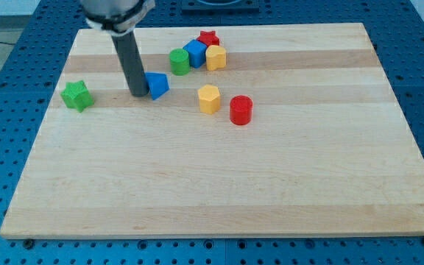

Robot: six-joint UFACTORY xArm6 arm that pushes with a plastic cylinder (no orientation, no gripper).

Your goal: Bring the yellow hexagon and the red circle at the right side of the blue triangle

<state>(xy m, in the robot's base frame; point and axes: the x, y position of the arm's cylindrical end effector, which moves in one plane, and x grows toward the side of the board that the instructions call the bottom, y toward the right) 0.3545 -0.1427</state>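
Note:
The blue triangle lies at the board's upper left-centre. My tip rests right against its left side. The yellow hexagon lies to the right of the triangle, a short gap away and slightly lower. The red circle stands just right of the hexagon and a little lower. The dark rod rises from the tip to the arm at the view's top.
A cluster sits near the top centre: a green cylinder, a blue cube, a red star and a yellow block. A green star lies at the left. The wooden board sits on a blue perforated table.

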